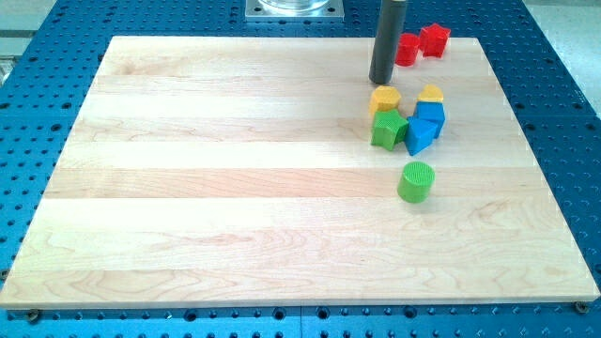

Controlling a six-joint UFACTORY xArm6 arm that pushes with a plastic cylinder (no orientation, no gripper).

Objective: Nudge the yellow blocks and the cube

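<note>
My tip (pixel 380 82) stands at the view's upper right, just above the yellow hexagonal block (pixel 385 99) and close to it. A second yellow block (pixel 430 94) lies to the right, partly behind the blue cube (pixel 431 115). A blue triangular block (pixel 419 136) sits below the cube. A green star-like block (pixel 388 130) touches the yellow hexagon from below.
A green cylinder (pixel 415 180) stands apart, lower down. A red cylinder (pixel 407 48) and a red star-shaped block (pixel 434 38) lie near the board's top edge, right of the rod. The wooden board (pixel 235 188) rests on a blue perforated table.
</note>
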